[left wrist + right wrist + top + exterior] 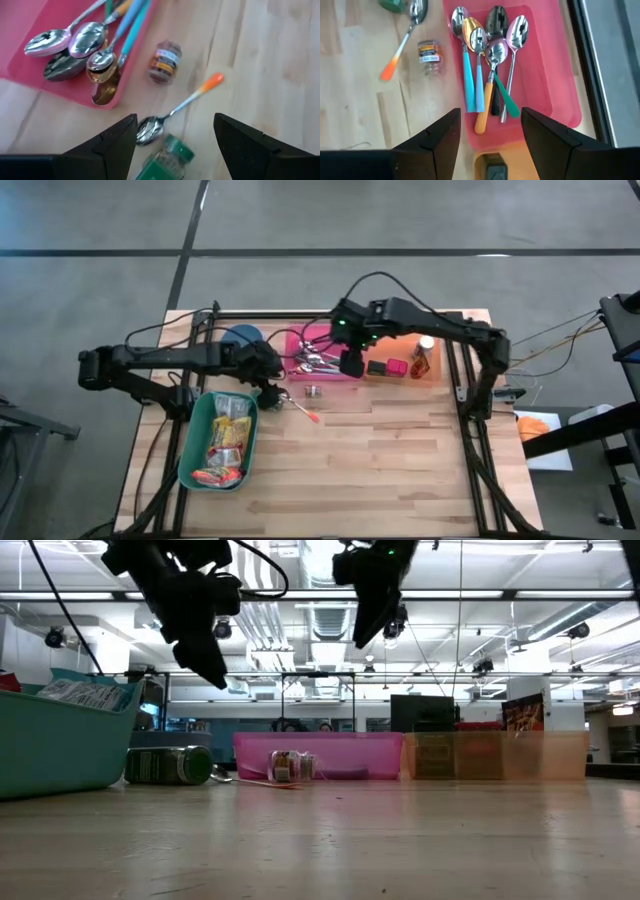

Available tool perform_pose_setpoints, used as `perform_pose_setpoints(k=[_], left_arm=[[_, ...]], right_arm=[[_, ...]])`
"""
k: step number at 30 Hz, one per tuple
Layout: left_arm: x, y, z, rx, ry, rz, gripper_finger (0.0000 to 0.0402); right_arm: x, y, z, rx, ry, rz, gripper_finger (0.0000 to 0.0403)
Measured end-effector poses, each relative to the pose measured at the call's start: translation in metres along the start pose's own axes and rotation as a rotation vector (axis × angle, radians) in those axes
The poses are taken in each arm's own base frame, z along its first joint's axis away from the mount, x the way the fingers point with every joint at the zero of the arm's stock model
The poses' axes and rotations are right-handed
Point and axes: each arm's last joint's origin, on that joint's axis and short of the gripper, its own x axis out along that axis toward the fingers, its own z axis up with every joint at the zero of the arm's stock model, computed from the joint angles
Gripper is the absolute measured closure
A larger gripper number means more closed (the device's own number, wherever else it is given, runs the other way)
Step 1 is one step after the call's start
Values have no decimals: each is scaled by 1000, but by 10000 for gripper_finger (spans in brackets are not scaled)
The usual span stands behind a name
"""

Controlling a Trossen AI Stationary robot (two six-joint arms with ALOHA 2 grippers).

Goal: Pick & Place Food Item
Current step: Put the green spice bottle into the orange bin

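A teal basket [192, 450] at the table's near left holds several food packets [228, 442]. A green-lidded jar [162, 159] lies on its side on the wood just below my left gripper [175, 125], which hangs open and empty above it. Beside it lie a spoon with an orange handle tip [186, 101] and a small spice jar [164, 61], also on its side. My right gripper [490, 117] is open and empty, high above the near end of the pink tray [540, 75] of spoons.
Several spoons [487, 55] lie in the pink tray. An orange tray [432, 372] to its right holds a bottle [422, 357] and small dark items. A blue round object [242, 335] sits at the far left. Bare wood spreads across the near half of the table [400, 470].
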Motion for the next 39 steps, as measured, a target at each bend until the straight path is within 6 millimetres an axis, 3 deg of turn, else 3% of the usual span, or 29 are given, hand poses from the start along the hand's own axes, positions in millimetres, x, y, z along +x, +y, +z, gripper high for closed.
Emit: perform_pose_setpoints(k=[7, 14, 22, 27, 39], left_arm=[[1, -17, -5, 248, 24, -11, 135], [3, -38, -12, 506, 39, 80, 135], [32, -44, -21, 571, 201, 72, 136], [48, -46, -21, 581, 320, 60, 136], [79, -51, -13, 692, 470, 30, 135]], right_arm=[[-15, 4, -41, 70, -119, 0, 197], [-9, 8, -79, 155, -232, 21, 197], [4, 14, -110, 255, -410, 53, 197], [8, 15, -123, 282, -481, 67, 197], [19, 18, -132, 253, -485, 69, 197]])
